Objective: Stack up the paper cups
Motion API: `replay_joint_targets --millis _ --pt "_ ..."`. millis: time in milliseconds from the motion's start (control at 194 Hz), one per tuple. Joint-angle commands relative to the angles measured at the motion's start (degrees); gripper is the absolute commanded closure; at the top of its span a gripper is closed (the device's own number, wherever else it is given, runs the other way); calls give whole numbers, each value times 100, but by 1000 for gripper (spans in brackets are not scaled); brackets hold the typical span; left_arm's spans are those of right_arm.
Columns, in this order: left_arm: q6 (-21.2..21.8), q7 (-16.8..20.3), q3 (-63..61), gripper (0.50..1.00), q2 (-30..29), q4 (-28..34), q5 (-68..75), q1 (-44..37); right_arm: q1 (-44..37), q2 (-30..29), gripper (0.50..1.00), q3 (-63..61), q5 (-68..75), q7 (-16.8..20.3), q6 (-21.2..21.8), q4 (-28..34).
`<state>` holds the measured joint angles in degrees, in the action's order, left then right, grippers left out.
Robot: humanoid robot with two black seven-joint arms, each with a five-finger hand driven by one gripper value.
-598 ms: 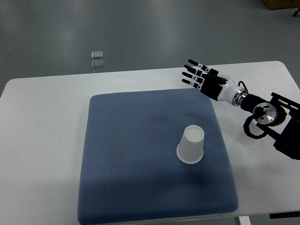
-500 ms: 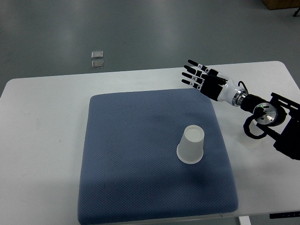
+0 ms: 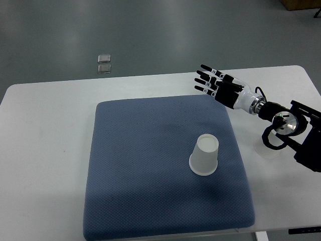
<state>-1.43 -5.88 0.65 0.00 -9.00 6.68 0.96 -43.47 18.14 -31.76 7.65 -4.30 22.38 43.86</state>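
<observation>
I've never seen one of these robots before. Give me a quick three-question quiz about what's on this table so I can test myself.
1. True or false: the paper cup on the blue mat stands upside down, its wide rim on the mat.
2. The right hand is: A) gripping the cup, B) open, holding nothing, above the mat's far right corner, C) flat on the mat's middle.
3. Fill in: a second cup, partly hidden under the right arm, stands on the white ____, off the mat.

Key: 1 true; 2 B; 3 table.
</observation>
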Motion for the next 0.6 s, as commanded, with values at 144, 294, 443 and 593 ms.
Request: replay_joint_targets --millis 144,294,443,593 --pt "2 0 5 500 0 -5 0 1 146 -82 572 -392 -88 8 -454 -9" --pt "2 0 5 500 0 -14 0 1 129 -12 572 -339 -193 8 -454 -71" --pt "2 0 14 500 0 -14 0 1 6 76 572 -383 -853 -9 -533 -150" --pt "2 0 5 500 0 -5 0 1 -126 498 574 -383 -897 -18 -551 -203"
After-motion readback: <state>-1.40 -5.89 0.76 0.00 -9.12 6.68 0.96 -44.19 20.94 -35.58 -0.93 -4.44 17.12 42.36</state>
